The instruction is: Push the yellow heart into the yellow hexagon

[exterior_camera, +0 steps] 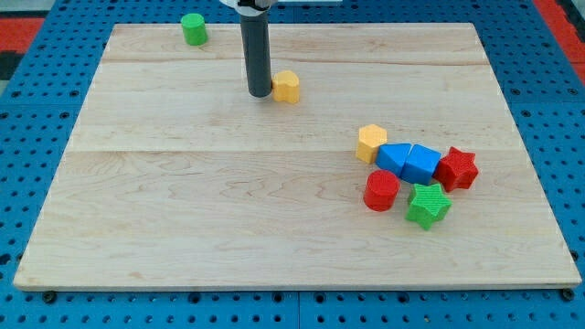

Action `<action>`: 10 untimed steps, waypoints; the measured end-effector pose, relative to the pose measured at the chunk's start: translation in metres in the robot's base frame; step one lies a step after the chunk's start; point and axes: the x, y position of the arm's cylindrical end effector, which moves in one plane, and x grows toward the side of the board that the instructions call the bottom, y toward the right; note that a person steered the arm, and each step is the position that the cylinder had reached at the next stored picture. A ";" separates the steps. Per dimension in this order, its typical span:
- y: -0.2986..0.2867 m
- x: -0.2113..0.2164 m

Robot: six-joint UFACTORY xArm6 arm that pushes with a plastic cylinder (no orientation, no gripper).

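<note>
Near the view's top, my tip, a bare rod with nothing to open or pinch, touches the yellow heart on its left. Well apart, toward the view's lower right, the yellow hexagon sits beside the blue blocks.

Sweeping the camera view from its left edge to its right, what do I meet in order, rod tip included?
Green cylinder → my tip → yellow heart, just right of the tip → yellow hexagon → red cylinder → green star → red star. The two blue blocks overlap these in x, so I leave them out.
</note>
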 end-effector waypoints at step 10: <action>0.050 -0.057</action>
